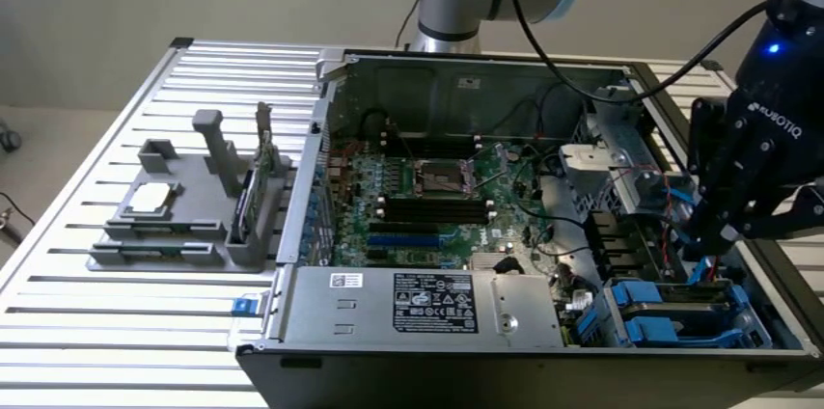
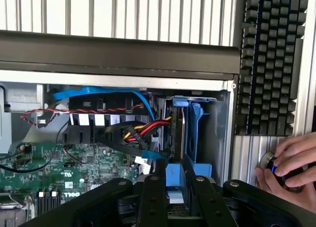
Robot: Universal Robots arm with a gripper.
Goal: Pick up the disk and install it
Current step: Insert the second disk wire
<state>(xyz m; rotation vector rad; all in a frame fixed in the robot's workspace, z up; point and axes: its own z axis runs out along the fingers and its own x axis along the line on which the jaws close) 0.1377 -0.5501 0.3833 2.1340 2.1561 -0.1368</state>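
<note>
Black claw (image 2: pixel 170 187) fingers hang part open just above the disk's blue carrier edge as I watch; just beyond them stands the computer case's drive bay (image 2: pixel 193 133).

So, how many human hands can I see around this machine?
1. A hand sits beside the black keyboard, just outside the computer case, curled around a small round object. Another could be out of frame.

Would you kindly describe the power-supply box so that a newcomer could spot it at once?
Start at the open computer case on the slatted table. The power-supply box lies along the case's near edge, in front of the green motherboard. It alone is large plain silver metal, with a black-and-white printed label.
</note>
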